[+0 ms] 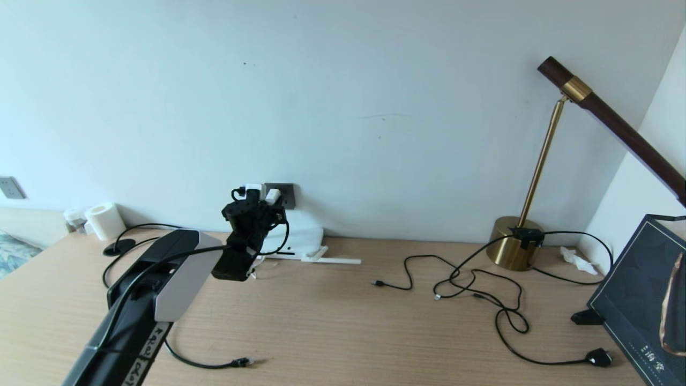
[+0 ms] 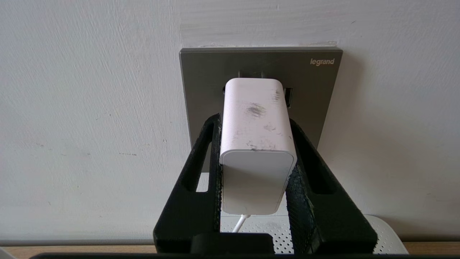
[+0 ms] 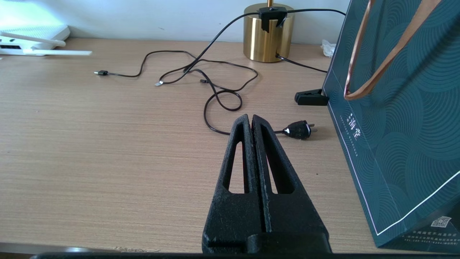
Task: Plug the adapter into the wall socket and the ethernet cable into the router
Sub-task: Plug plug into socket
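Observation:
The white adapter sits between the fingers of my left gripper, which is shut on its two sides. Its far end meets the face of the dark grey wall socket; the prongs are hidden. In the head view the left gripper is held up at the wall socket with the adapter. Below it on the desk lies the white router. The ethernet cable ends with its clear tip near the desk's front. My right gripper is shut and empty, high over the desk.
A brass lamp stands at the back right with thin black cables spread before it and a chunky black plug. A dark green paper bag stands at the right edge. A paper roll sits back left.

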